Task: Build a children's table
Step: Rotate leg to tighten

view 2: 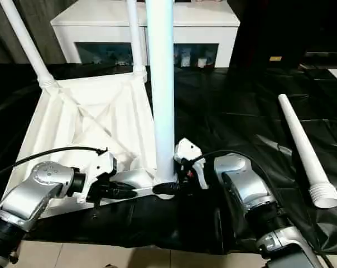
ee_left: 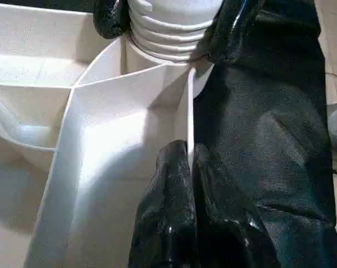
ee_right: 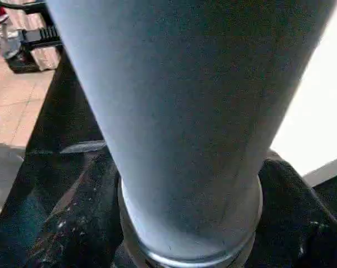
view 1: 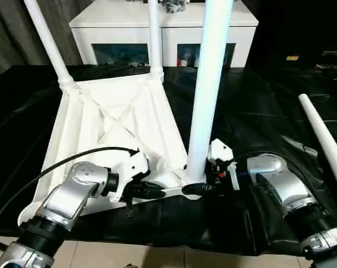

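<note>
The white tabletop [view 1: 118, 128] lies upside down on a worktop [view 1: 258, 111] with a black cover, so its ribs face up. Two legs [view 1: 48, 42] stand in the far corner sockets. A third leg [view 1: 207, 95] stands straight up in the near corner socket, close to the robot. The fourth leg [view 2: 302, 151] lies by itself on the black cover, on the right, well apart from the tabletop.

The left gripper [view 1: 157, 192] is pinched tight on the thin near edge of the tabletop, just beside the third leg. In the left wrist view, one black finger [ee_left: 168, 218] sits on each side of that thin white wall.

The right gripper [view 1: 197, 188] is at the bottom of the third leg, and its fingers [ee_right: 68, 223] stand on both sides of the leg, close around it. They squeeze the leg.

A white cabinet [view 1: 163, 25] with glass doors stands behind the worktop.
</note>
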